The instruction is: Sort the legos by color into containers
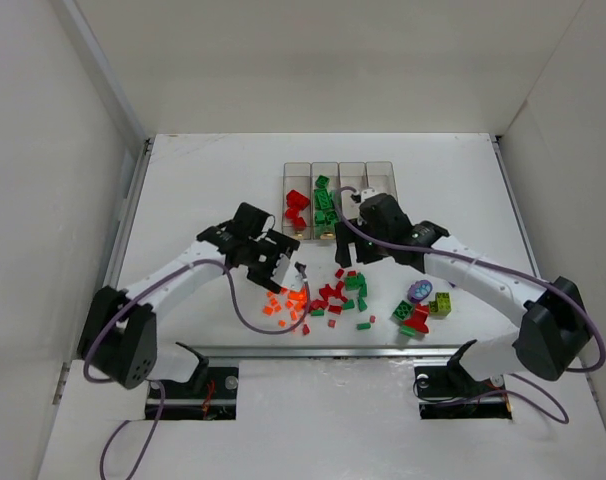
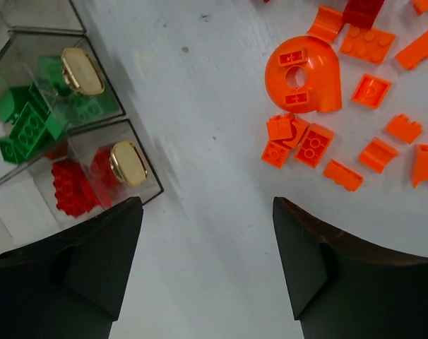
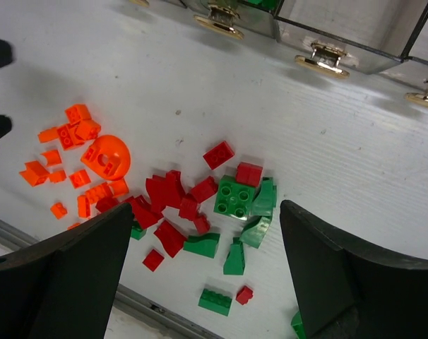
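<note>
The legos lie loose on the white table (image 1: 183,200), near its front edge between the 2 arms. An orange cluster (image 1: 286,305) sits to the left, with a rounded orange piece (image 2: 302,74) among smaller flat and sloped bits. Just right of it is a mix of red bricks (image 1: 332,294) and green bricks (image 1: 355,284), several of them touching. Farther right, apart from that mix, lie a purple oval piece (image 1: 420,291), a lime-yellow brick (image 1: 442,303) and a few more green and red bits. Any marks on the studs are too small to read.

The containers (image 1: 380,172) stand farther back: 4 clear bins joined in a row. The leftmost holds red legos (image 1: 297,208) and the 2nd holds green legos (image 1: 325,205). The right arm covers part of the 3rd. Each bin seen from the wrists carries a brass-coloured clasp (image 2: 128,162) at its near end.

The left gripper (image 2: 207,212) hovers over bare table between the bins and the orange cluster, its jaws apart with nothing between them. The right gripper (image 3: 207,219) hangs above the red and green mix, its jaws spread wide and gripping nothing.
</note>
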Tool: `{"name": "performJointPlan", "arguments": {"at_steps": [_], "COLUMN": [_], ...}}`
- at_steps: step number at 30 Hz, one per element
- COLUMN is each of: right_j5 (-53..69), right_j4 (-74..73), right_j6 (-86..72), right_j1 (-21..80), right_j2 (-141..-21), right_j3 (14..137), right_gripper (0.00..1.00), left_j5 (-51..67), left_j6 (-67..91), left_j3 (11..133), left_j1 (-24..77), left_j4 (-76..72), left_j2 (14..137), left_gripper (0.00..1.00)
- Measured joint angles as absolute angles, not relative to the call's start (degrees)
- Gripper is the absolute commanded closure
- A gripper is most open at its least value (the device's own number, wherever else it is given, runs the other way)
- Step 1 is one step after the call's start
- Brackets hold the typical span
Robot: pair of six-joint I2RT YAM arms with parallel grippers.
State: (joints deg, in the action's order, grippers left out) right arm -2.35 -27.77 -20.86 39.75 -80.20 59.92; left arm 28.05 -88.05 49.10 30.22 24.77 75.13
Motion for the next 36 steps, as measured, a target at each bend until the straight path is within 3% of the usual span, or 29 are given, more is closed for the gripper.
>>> {"name": "performJointPlan", "arguments": {"at_steps": [5,9,17,26,36], "right_j5": [-2.39,-2.5,-3.22,-3.9,-4.08], "right_j4": [-27.59,-27.42,-27.7,-27.86,-27.88], "right_j6": [-20.03,-19.46,-19.09,-18.81,-18.87], "right_j1": [39.75,39.75,39.75,39.75,39.75], "right_j2": [-77.97,-77.23,-74.48,-73.87,-73.87], "right_j3": [59.81,59.44,57.49,57.08,56.69], "right_gripper": [0.1,0.1,0.1,0.1,0.1], "left_j5": [29.63,29.76,27.99,25.21,24.82], "left_j6": [-100.05,-106.1,-111.87,-112.81,-113.14], "left_j3": [53.3,56.77,66.02,65.95,63.79], "left_j1": [29.76,29.74,29.52,30.24,32.8], "left_j4": [29.43,33.41,40.51,44.66,43.64], "left_j2": [83.9,88.49,98.24,99.98,100.05], "left_gripper": [0.29,0.35,0.41,0.41,0.54]}}
